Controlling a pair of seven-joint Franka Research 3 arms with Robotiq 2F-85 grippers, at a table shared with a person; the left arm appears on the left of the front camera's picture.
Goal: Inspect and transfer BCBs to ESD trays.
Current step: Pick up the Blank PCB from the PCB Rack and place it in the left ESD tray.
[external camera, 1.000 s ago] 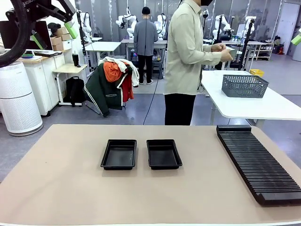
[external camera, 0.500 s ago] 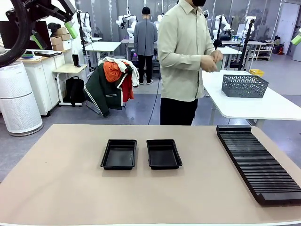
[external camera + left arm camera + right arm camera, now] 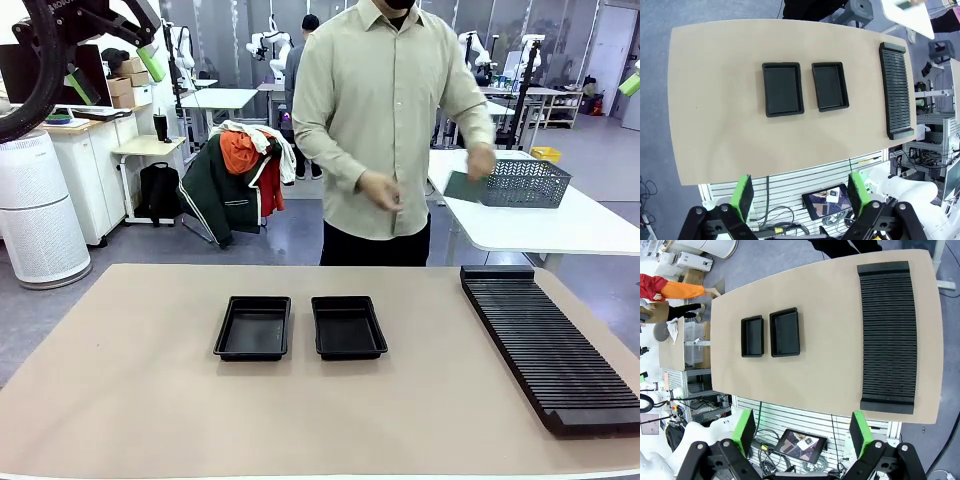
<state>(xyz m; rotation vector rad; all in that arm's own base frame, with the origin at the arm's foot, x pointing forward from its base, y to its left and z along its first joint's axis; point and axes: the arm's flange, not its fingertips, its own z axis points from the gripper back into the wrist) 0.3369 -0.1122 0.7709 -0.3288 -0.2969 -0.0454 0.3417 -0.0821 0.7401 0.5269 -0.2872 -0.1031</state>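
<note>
A: At front-view center, both ESD trays [image 3: 252, 356] lie empty; a person's hand [image 3: 483, 160] holds one BCB [image 3: 462, 186] at right.
B: Left wrist view?
A: Fingers of left gripper [image 3: 801, 192] stand apart, empty.
B: Right wrist view?
A: Same for right gripper [image 3: 802, 431]. I judge no transfer is done yet.

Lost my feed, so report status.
Left gripper, right gripper open, above table. Trays empty. Board in person's hand, by basket. Nothing blocking trays.

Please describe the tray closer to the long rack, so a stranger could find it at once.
Near the middle of the beige table, the wanted tray lies beside its twin, both black, shallow and empty. It is the one on the robot's right, nearer the long ribbed rack.
</note>
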